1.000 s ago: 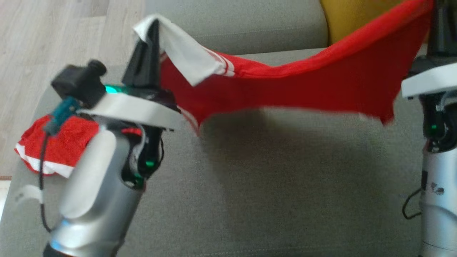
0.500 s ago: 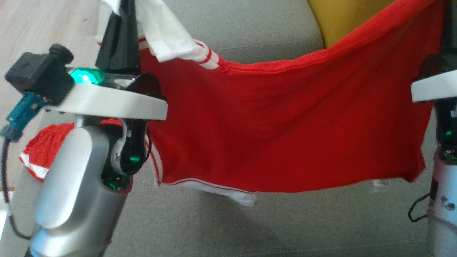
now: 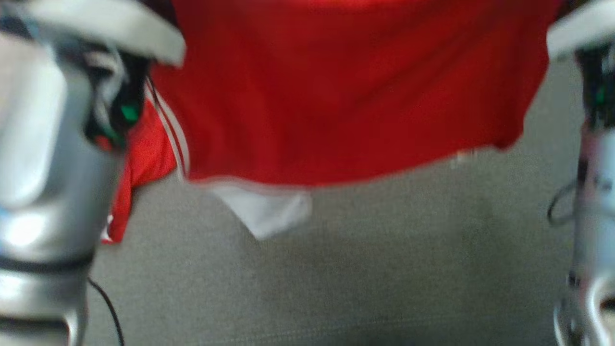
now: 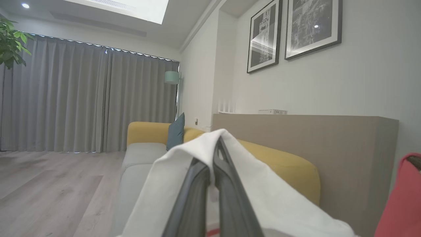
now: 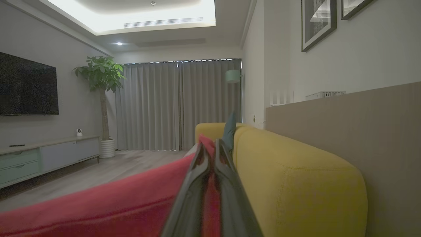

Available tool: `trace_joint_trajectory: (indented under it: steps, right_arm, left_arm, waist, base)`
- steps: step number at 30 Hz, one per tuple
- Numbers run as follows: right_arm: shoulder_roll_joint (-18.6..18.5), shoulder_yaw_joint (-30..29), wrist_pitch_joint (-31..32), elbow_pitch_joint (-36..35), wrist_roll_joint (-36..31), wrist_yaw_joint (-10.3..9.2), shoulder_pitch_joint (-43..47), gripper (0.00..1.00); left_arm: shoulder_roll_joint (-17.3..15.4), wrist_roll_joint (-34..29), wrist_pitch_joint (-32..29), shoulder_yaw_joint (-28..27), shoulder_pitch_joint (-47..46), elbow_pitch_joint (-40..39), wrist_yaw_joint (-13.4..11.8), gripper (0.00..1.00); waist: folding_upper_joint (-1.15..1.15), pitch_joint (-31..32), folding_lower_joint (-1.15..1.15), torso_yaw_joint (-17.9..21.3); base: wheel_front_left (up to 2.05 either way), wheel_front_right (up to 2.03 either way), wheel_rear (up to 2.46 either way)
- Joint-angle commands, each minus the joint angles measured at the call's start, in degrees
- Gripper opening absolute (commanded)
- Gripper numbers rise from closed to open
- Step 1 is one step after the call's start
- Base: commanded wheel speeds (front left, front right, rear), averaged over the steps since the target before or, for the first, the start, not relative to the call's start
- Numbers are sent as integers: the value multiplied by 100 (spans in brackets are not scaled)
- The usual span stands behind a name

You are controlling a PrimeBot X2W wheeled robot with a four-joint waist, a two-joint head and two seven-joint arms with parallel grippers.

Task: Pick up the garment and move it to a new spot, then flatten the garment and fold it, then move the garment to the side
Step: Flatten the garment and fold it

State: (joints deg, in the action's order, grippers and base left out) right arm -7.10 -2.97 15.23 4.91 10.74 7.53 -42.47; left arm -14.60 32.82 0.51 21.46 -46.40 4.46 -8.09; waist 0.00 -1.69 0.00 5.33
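We hold the garment [image 3: 336, 96] stretched in the air above the sofa seat [image 3: 384, 269], left gripper [image 4: 212, 158] clamped on its white corner, right gripper [image 5: 210, 149] clamped on a red edge. If we pull wider, either thin pinch may slip and drop a side. The seat below lies open; the yellow backrest [image 5: 296, 184] stands close.

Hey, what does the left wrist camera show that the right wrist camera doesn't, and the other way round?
Left wrist view: the left fingers pinch a white part of the garment, draped over them. Right wrist view: the right fingers pinch its red cloth; a television and a low cabinet sit at left. Both: grey curtains, a yellow sofa, framed pictures and wood floor.
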Motion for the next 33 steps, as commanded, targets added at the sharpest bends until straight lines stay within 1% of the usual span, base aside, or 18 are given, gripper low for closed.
trace_joint_trajectory:
  steps: [1, 3, 5, 6, 8, 9, 10, 12, 14, 16, 18, 22, 27, 33]
  right_arm:
    - [22, 205, -161, 172, 9, -4, -782, 0]
    - [24, 410, -462, 816, -97, -4, -1481, 0]
    - [131, 384, -851, 1553, -92, -4, -2221, 0]
    - [193, 306, -1404, 2218, -242, -4, -2976, 0]
    - [236, 155, -2031, 2796, -430, -4, -3628, 0]
    - [259, 78, -2343, 3051, -492, -4, -3893, 0]
    - [259, 78, -2343, 3051, -492, -4, -3893, 0]
    - [301, 20, -2795, 3465, -576, -4, -4298, 0]
    - [330, -12, -2968, 3720, -614, -4, -4496, 0]
    - [349, 17, -3012, 3894, -602, -4, -4497, 0]
    - [360, 30, -3018, 3886, -549, -4, -4373, 0]
    - [370, 153, -3021, 4015, -350, -4, -3811, 0]
    - [318, 458, -3022, 4583, -94, -4, -2896, 0]
    - [148, 1079, -2973, 5316, 267, -4, -2081, 0]
  left_arm:
    - [-247, -16, -50, -250, -786, 184, 131, 0]
    - [-266, -17, -55, -268, -1377, 747, 312, 0]
    - [-263, -67, 54, -311, -2007, 1323, 433, 0]
    - [-236, -198, 316, -353, -2666, 1851, 480, 0]
    - [-129, -262, 664, -420, -3260, 2329, 501, 0]
    - [-76, -305, 853, -427, -3507, 2547, 524, 0]
    - [-76, -305, 853, -427, -3507, 2547, 524, 0]
    - [32, -346, 1143, -448, -3882, 2924, 584, 0]
    - [155, -326, 1305, -498, -4084, 3216, 652, 0]
    - [260, -350, 1388, -489, -4127, 3416, 760, 0]
    - [352, -384, 1421, -433, -4045, 3571, 900, 0]
    - [461, -443, 1444, -412, -3631, 3716, 1098, 0]
    - [484, -616, 1447, -390, -2599, 3695, 1259, 0]
    - [390, -683, 1448, -314, -1242, 3704, 1421, 0]
  waist:
    - [0, -590, 0, 102]
    - [0, -880, 0, 189]
    - [0, -1111, 0, 250]
    - [0, -1322, 0, 276]
    - [0, -1477, 0, 248]
    - [0, -1530, 0, 223]
    - [0, -1530, 0, 223]
    - [0, -1612, 0, 179]
    - [0, -1674, 0, 126]
    - [0, -1744, 0, 80]
    - [0, -1832, 0, 29]
    - [0, -1927, 0, -65]
    - [0, -1832, 0, -171]
    - [0, -1502, 0, -304]
  base:
    - [0, 0, 0]
    - [0, 0, 0]
    - [0, 0, 0]
    - [0, 0, 0]
    - [0, 0, 0]
    - [0, 0, 0]
    - [0, 0, 0]
    - [0, 0, 0]
    - [0, 0, 0]
    - [0, 0, 0]
    - [0, 0, 0]
    - [0, 0, 0]
    - [0, 0, 0]
    - [0, 0, 0]
